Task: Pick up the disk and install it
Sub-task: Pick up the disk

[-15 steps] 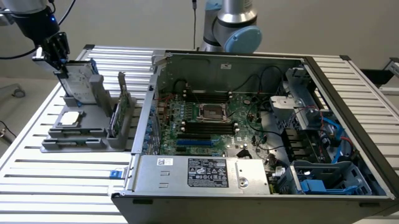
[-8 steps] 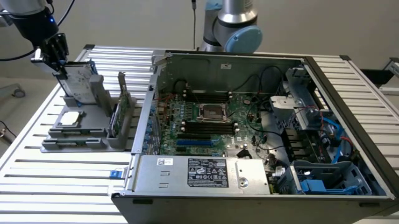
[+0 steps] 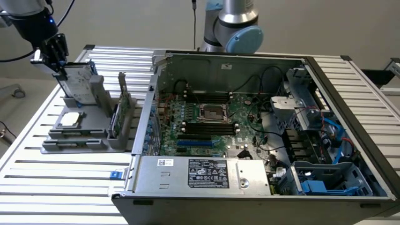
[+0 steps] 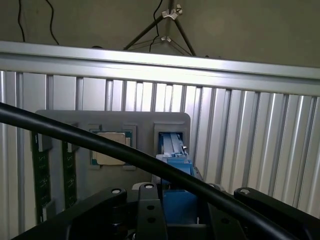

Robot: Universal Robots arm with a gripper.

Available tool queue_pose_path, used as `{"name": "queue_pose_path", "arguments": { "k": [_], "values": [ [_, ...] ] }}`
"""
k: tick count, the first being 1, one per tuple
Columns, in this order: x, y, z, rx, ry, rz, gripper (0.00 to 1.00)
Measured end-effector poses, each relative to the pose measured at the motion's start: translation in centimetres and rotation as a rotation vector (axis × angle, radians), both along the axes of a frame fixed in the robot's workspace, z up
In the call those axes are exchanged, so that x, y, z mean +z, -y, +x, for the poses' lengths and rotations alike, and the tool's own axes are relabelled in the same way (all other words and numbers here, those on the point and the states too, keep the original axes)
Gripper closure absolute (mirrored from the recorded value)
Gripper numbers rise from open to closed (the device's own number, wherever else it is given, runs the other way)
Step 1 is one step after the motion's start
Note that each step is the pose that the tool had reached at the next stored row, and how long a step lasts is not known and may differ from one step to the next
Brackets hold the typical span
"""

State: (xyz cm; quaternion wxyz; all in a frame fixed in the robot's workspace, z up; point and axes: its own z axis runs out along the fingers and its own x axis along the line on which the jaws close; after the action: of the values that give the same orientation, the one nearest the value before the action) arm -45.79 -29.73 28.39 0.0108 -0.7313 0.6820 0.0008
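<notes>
Disk [image 3: 78, 82] stands upright on its edge in a slot of the grey holder [image 3: 81, 140] at the exterior view's left, well apart from the open computer case [image 3: 231, 58]. Its label faces the chip, and the blue carrier frames it. The pincer [image 3: 61, 65] hangs right over the disk's top edge, at it or touching it. From where I stand I cannot tell whether it has closed on the disk or only straddles it. The disk sits down in its slot, not lifted.

On the same holder, in front of the disk, the small square chip [image 3: 70, 119] lies flat. Green boards [image 3: 120, 112] stand upright between the disk and the case wall. Inside the case lie the motherboard [image 3: 212, 117], a silver power supply [image 3: 206, 173] along the near edge and a blue drive cage [image 3: 331, 178] in the corner at the exterior view's right. Everything rests on a slatted aluminium table [image 3: 62, 187].

The wrist view looks down along the pincer [image 4: 177, 202] and catches the disk [image 4: 175, 150] edge-on, with its blue carrier sitting between the black gripper parts. Beside it lie the chip [image 4: 112, 148] in its recess and two green memory modules [image 4: 40, 172]. A thick black cable [image 4: 100, 145] sweeps across this view and covers part of the holder [image 4: 150, 120]. Beyond the table [image 4: 250, 150] a tripod [image 4: 167, 22] stands against the wall.
</notes>
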Motion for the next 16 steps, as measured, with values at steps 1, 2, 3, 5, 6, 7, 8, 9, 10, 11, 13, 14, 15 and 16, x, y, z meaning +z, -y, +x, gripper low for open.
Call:
{"name": "queue_pose_path", "arguments": {
  "k": [1,2,3,5,6,7,8,9,10,11,13,14,15,16],
  "values": [
    [0.00,0.04,0.00,0.000,-0.0001,0.0000,0.67],
    [0.00,0.06,0.00,0.000,-0.0001,0.0000,0.67],
    [0.00,0.07,0.00,0.000,0.0000,0.0000,0.67],
    [0.00,0.08,0.00,0.000,-0.0001,0.0000,0.67],
    [0.00,0.09,0.00,0.000,0.0000,0.0000,0.67],
    [0.00,0.09,0.00,0.000,-0.0001,0.0000,0.67],
    [0.01,0.09,0.00,0.000,-0.0001,0.0000,0.67],
    [0.00,0.09,0.00,0.000,-0.0001,0.0000,0.67],
    [0.01,0.09,0.00,0.000,-0.0001,0.0000,0.67],
    [0.00,0.10,0.00,0.000,0.0000,0.0000,0.67],
    [0.00,0.10,0.00,0.000,0.0000,0.0000,0.67],
    [0.00,0.10,0.00,0.000,0.0000,0.0000,0.67],
    [0.00,0.10,0.00,0.000,-0.0001,0.0000,0.67],
    [0.00,0.10,0.00,0.000,0.0000,0.0000,0.67]
  ]
}}
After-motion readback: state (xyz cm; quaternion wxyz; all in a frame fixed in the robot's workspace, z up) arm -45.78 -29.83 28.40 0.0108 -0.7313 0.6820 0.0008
